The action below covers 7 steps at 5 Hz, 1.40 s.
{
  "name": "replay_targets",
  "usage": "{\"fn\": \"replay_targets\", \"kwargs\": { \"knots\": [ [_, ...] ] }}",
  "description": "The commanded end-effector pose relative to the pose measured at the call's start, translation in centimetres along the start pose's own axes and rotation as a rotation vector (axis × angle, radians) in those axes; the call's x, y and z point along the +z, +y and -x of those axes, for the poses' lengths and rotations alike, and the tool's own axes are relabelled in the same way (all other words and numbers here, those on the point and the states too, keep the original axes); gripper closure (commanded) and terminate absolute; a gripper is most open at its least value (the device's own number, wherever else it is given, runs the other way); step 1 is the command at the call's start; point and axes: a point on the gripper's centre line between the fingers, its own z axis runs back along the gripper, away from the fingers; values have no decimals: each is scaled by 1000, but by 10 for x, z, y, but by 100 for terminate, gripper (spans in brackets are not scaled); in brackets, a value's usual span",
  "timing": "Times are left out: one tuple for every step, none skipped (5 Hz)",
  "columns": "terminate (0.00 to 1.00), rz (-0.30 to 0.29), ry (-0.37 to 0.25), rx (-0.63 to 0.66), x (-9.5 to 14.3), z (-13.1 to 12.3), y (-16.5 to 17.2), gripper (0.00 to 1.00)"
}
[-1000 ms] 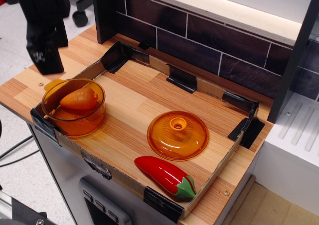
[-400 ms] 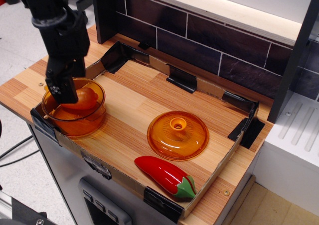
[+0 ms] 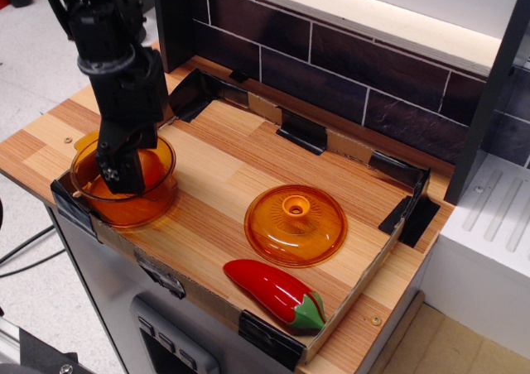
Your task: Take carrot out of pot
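The round amber pot (image 3: 91,198) stands at the left end of the wooden tray. My black gripper (image 3: 121,174) reaches down from above into the pot, with its fingertips below the rim. The carrot is mostly hidden behind the gripper. Only an orange patch (image 3: 154,165) shows just right of the fingers, and I cannot tell whether the fingers touch it. The fingers read as one dark block from this side, so the gap between them does not show.
The domed orange lid (image 3: 295,223) with a centre knob lies right of the pot. A glossy red pepper (image 3: 273,292) with a green stem lies at the tray's front edge. Low cardboard walls (image 3: 364,287) ring the tray. A dark tiled backsplash (image 3: 331,59) stands behind.
The gripper has come from the upper left, above the table corner, down and to the right into the pot, covering the carrot. Pot, lid and pepper have not moved.
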Motion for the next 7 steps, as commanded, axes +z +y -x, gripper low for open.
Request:
{"fn": "replay_targets", "kwargs": {
  "knots": [
    [0,-12,30,8,-5,1,10,0],
    [0,-14,34,22,-5,2,11,0],
    [0,-13,42,26,-8,5,9,0],
    [0,-12,44,28,-11,6,8,100],
    [0,-14,48,39,-13,9,8,100],
    [0,-29,39,55,-4,13,7,100],
    [0,-49,-18,116,24,15,13,100]
  ]
}}
